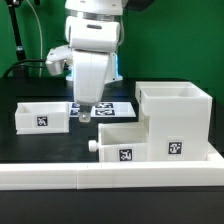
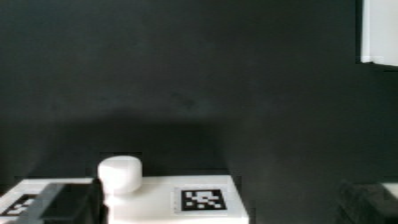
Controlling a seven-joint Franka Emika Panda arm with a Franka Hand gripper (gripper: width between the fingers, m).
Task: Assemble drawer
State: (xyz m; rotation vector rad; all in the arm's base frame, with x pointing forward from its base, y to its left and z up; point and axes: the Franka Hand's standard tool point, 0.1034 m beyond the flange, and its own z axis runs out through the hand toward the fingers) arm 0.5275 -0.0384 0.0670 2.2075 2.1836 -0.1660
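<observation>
The tall white box shell (image 1: 176, 118) stands at the exterior view's right. One knobbed tray (image 1: 122, 143) lies against its left side, its knob (image 1: 93, 147) pointing left. The other tray (image 1: 42, 115) lies at the left. My gripper (image 1: 86, 112) hangs low just right of that tray, in front of the marker board. In the wrist view my gripper (image 2: 210, 208) is open, with dark fingers (image 2: 50, 202) far apart. A white knob (image 2: 119, 173) and a tagged white tray face (image 2: 164, 205) lie between them. I cannot tell whether they touch it.
The marker board (image 1: 118, 106) lies flat behind the gripper. A long low white rail (image 1: 110, 178) runs along the front. Black table (image 2: 196, 90) fills most of the wrist view, with a white corner (image 2: 377, 30) at one edge.
</observation>
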